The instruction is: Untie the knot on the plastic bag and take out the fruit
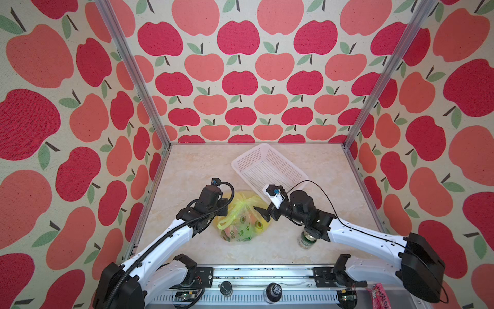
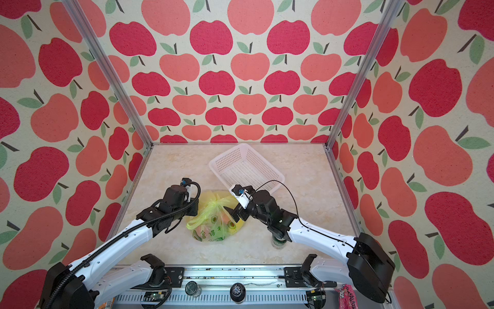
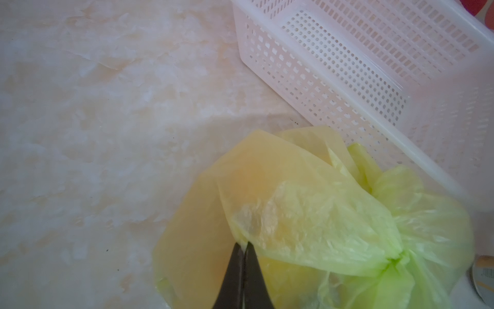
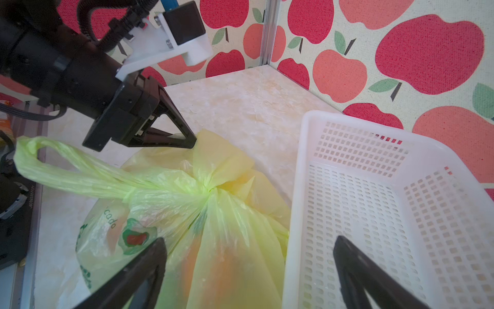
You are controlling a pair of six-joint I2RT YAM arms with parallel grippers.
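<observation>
Yellow plastic is pinched tight in my left end effector [image 3: 244,244]. Its two black tips are pressed together on a thin flap of the plastic bag [image 4: 227,267], and I see no gap between them. In the right wrist view this flap stands up from the knot [image 4: 209,191], and my left tips hold it at its top edge.

My right end effector [image 4: 248,240] is wide open and holds nothing. It hangs at the other side of the bag, close to it. One finger [image 4: 149,256] shows in front of the bag, and the other shows in front of the white basket [image 4: 302,187]. I cannot tell if they touch the plastic.

The knot is tied. It is a small bunch of green-yellow strips at the top of the bag, between my two end effectors. One long loop [image 4: 53,166] sticks out from it toward my left arm.

The fruit [image 4: 191,256] is inside the bag. I only see it as soft orange and yellow shapes through the thin plastic, next to green printed pictures.

In both top views the bag lies in the middle of the counter [image 1: 200,174]. The basket sits just behind it, with one corner right beside the bag. A green drink can [image 1: 307,242] stands on the counter to the right of the bag, partly under my right arm.
</observation>
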